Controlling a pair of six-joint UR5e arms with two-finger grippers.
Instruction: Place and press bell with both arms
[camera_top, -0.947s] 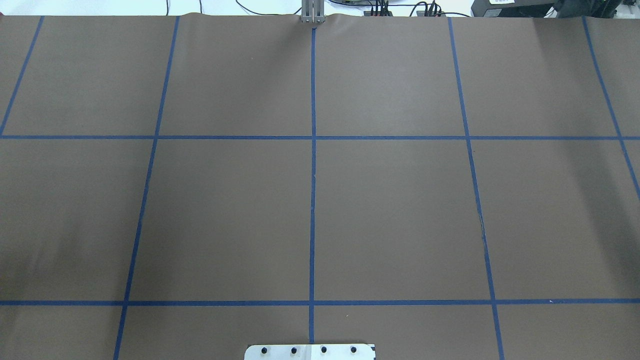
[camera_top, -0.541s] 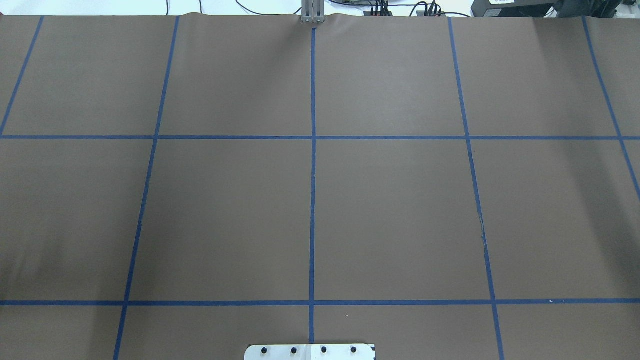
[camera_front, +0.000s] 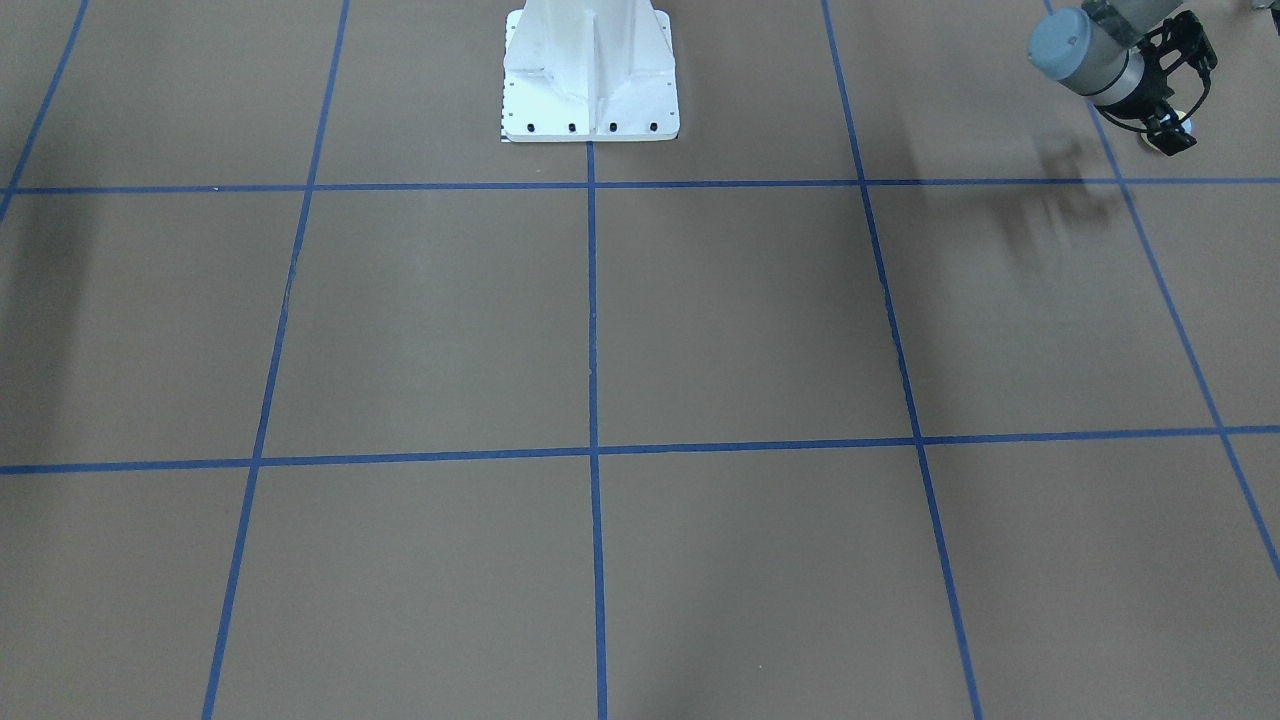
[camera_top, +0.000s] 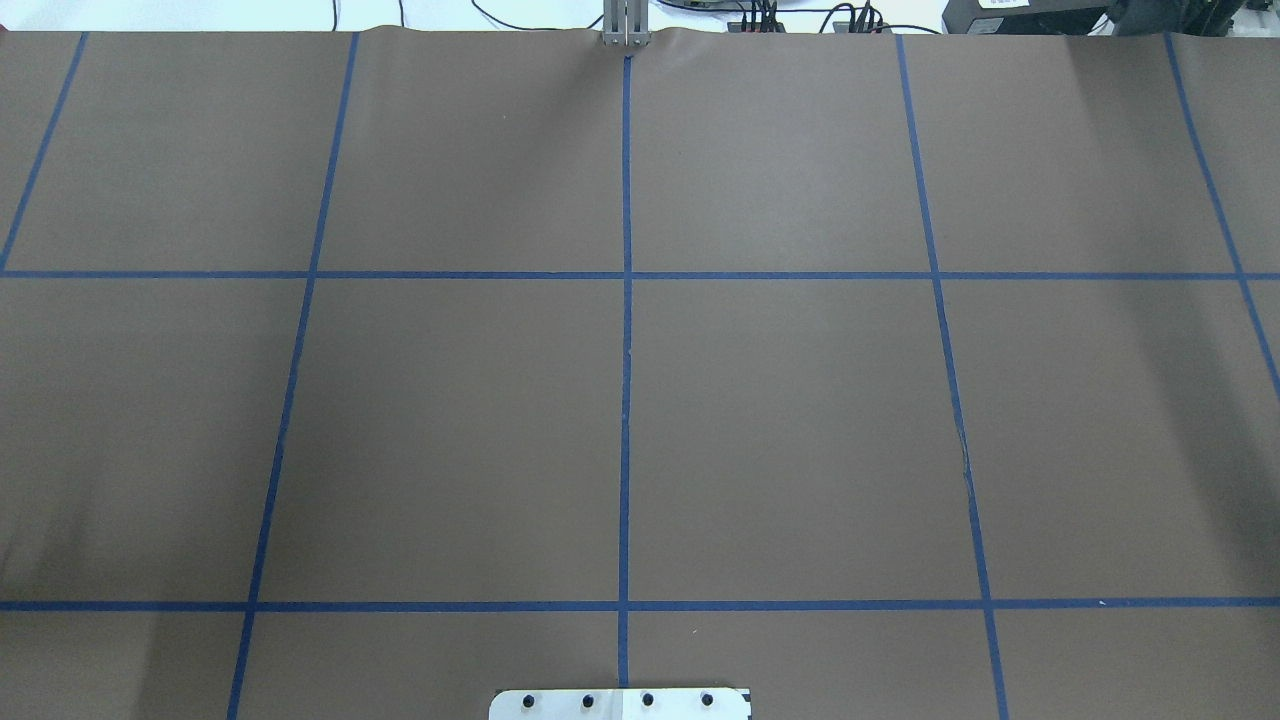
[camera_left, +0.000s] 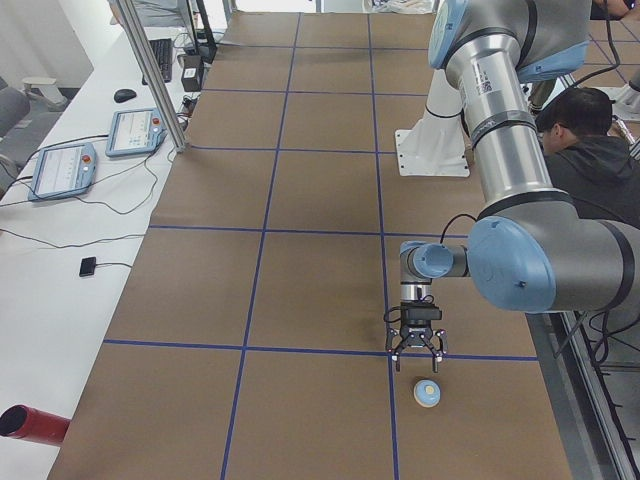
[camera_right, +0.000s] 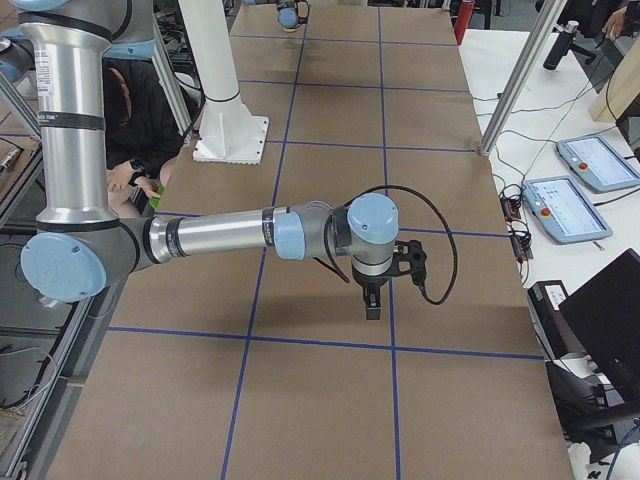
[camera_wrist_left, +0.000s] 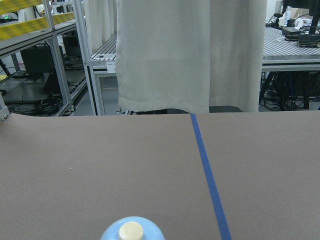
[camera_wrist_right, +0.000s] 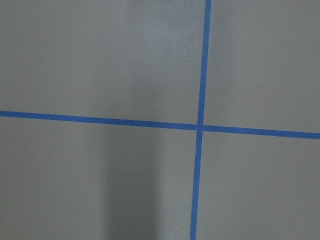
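One bell (camera_left: 428, 393) stands on the brown table (camera_left: 300, 300) near its left end. Just beyond it the left gripper (camera_left: 418, 357) hovers, fingers spread, empty. Farther off hangs the right gripper (camera_right: 372, 308), empty; I cannot tell whether it is open or closed.

Bright even light, soft diffuse shadows, sharp focus

4 ext + 2 wrist cams, common table (camera_top: 450, 430)
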